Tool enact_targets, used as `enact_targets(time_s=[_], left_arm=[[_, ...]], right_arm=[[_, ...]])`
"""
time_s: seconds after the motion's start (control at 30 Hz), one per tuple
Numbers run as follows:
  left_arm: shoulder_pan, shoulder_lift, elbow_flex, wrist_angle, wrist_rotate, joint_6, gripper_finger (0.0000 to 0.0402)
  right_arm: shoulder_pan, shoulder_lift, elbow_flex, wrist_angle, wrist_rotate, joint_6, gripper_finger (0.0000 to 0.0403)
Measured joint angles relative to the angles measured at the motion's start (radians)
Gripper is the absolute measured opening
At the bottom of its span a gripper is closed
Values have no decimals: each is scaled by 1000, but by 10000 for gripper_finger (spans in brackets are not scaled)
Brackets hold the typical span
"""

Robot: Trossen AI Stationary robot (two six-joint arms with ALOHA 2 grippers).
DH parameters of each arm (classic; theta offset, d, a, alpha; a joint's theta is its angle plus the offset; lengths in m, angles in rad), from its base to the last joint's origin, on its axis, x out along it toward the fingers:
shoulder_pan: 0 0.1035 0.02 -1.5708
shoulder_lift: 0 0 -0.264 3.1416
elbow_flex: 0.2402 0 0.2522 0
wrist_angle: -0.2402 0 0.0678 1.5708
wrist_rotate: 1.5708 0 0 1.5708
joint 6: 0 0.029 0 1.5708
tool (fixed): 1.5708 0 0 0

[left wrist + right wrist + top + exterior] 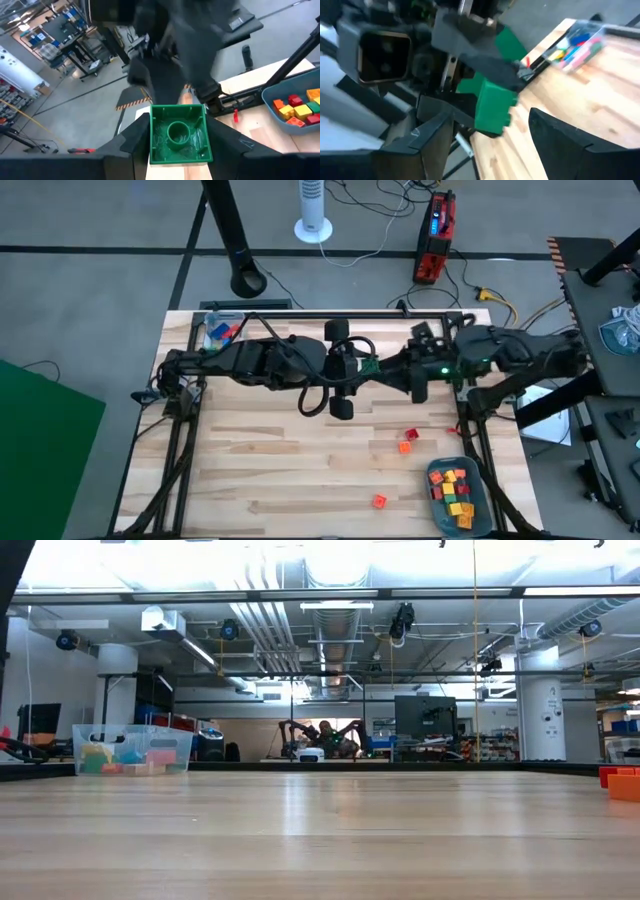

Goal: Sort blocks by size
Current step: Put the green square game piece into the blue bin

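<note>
Your left gripper (181, 150) is clamped on a green block (180, 134), held above the table's middle, with the right gripper (485, 140) facing it, jaws apart, just off the block. Keep the left grip firm and bring the right gripper in to the block. Only the left wrist view shows the block's hollow underside; the high view shows 3 loose blocks (408, 441) and the tray (478, 480) well beyond the grippers.

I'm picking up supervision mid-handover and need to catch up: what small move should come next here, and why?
Probably the right gripper should move in and close on the block. The left gripper holds the green block between its fingers, above the table's middle, while the right gripper's fingers stand apart from the block, so the handover has yet to happen. Then the right arm could carry it onward.
</note>
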Motion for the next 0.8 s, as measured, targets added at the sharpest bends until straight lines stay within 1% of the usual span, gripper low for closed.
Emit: enact_targets(time_s=[0.07, 0.13, 0.33, 0.53, 0.73, 0.8], left_arm=[[2, 0, 0, 7, 0, 1, 136], [2, 0, 0, 19, 0, 10, 136], [0, 0, 0, 16, 0, 17, 136], [-2, 0, 0, 3, 0, 18, 137], [-3, -2, 0, -1, -4, 32, 137], [-2, -2, 0, -7, -10, 33, 139]], right_arm=[[-19, 23, 0, 20, -56, -5, 249], [-29, 44, 0, 34, -86, -15, 248], [-42, 67, 0, 69, -91, -43, 230], [-46, 63, 0, 65, -92, -51, 178], [-48, 62, 0, 66, -91, -51, 101], [-55, 61, 0, 62, -91, -55, 93]])
